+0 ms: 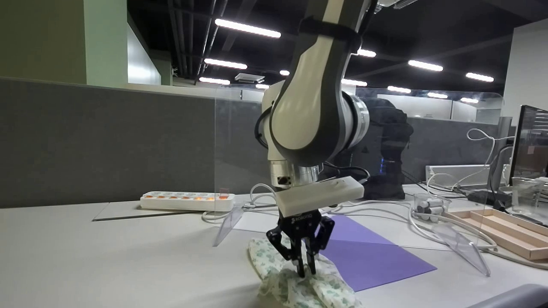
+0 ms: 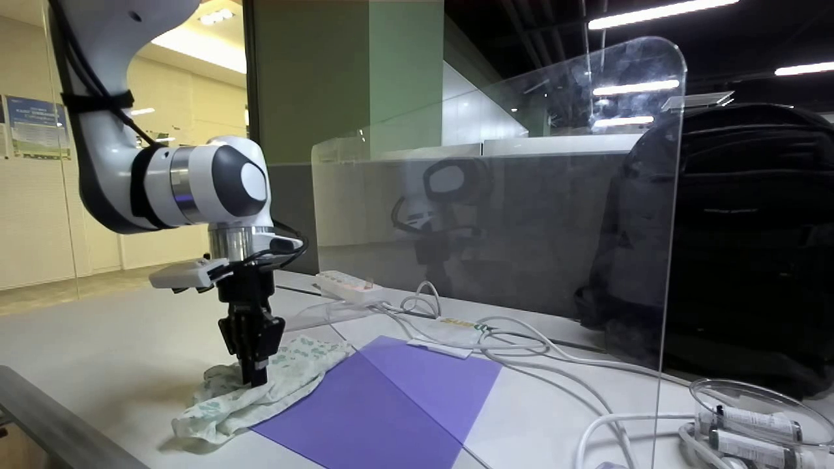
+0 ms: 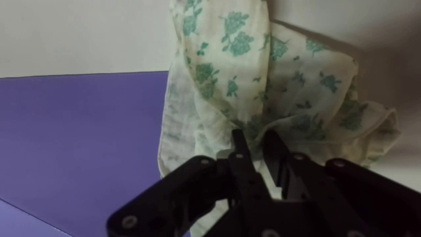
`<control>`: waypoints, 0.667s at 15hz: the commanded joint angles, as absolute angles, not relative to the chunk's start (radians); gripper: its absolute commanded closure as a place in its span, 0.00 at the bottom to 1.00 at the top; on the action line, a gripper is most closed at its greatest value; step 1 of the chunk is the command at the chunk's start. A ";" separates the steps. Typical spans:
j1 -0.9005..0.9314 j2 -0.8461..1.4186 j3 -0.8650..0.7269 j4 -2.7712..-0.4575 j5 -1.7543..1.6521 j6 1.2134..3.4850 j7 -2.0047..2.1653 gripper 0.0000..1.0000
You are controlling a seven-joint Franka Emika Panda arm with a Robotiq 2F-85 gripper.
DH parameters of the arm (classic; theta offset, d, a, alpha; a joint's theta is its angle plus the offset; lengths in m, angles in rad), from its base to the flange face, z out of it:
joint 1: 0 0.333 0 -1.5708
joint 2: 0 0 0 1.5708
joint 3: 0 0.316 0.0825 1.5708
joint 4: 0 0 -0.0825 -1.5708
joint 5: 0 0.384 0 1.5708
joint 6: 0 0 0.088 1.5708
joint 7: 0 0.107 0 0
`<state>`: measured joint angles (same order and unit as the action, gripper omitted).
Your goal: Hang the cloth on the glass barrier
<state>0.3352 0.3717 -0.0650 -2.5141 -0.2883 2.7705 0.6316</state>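
Observation:
The cloth (image 1: pixel 265 256), pale with green flowers, lies crumpled on the table, partly over the edge of a purple sheet (image 1: pixel 372 263). The cloth also shows in an exterior view (image 2: pixel 300 368) and in the wrist view (image 3: pixel 230 65). My gripper (image 1: pixel 307 273) points straight down into the cloth. Its fingertips are close together, with bunched fabric between them in the wrist view (image 3: pixel 253 133); the exact pinch is dark there. The clear glass barrier (image 2: pixel 554 228) stands upright on the table, beyond the purple sheet's near part; it also shows behind the arm (image 1: pixel 239 162).
A white power strip (image 1: pixel 186 201) and loose cables (image 2: pixel 560 365) lie behind the barrier. Clear barrier feet (image 1: pixel 228 224) stick out on the table. A black backpack (image 2: pixel 749 247), a clear cup of batteries (image 1: pixel 429 207) and a wooden tray (image 1: pixel 505 231) stand nearby.

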 commanded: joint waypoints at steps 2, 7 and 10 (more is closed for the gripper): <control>0.346 0.351 -0.064 -2.515 -0.236 2.767 0.634 1.00; 0.372 0.245 -0.044 -2.521 -0.200 2.687 0.660 0.99; 0.384 0.139 -0.023 -2.514 -0.234 2.600 0.701 0.99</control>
